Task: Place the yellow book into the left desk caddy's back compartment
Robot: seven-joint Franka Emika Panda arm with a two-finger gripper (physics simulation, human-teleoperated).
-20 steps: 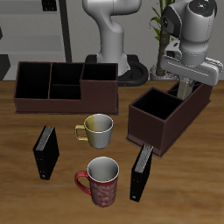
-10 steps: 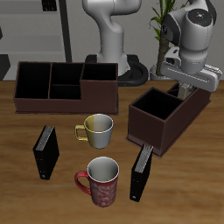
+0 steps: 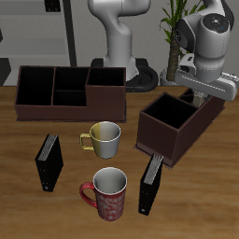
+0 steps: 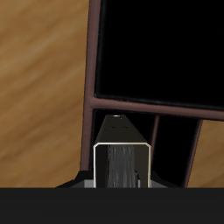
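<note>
The yellow book [image 4: 121,156] hangs end-on in my gripper [image 3: 200,93], which is shut on it; the wrist view shows its pale grey page edges between thin yellow covers. The gripper hovers over the left desk caddy [image 3: 171,142], a long maroon-brown box, above its far, narrower end. In the wrist view the book's lower end sits inside the back compartment, beside the inner divider [image 4: 149,111]. In the exterior view the hand hides most of the book and the back compartment.
A wider, low dark box [image 3: 70,105] with several sections stands at the back. A pale yellow-green mug [image 3: 105,139] and a red patterned mug [image 3: 110,193] stand mid-table. Two black books [image 3: 48,161] [image 3: 150,184] stand nearer the front. A plant [image 3: 174,33] rises behind the caddy.
The gripper with the book has lowered a little and shifted along the caddy toward its narrower far end. The caddy has tipped slightly; nothing else on the table has moved.
</note>
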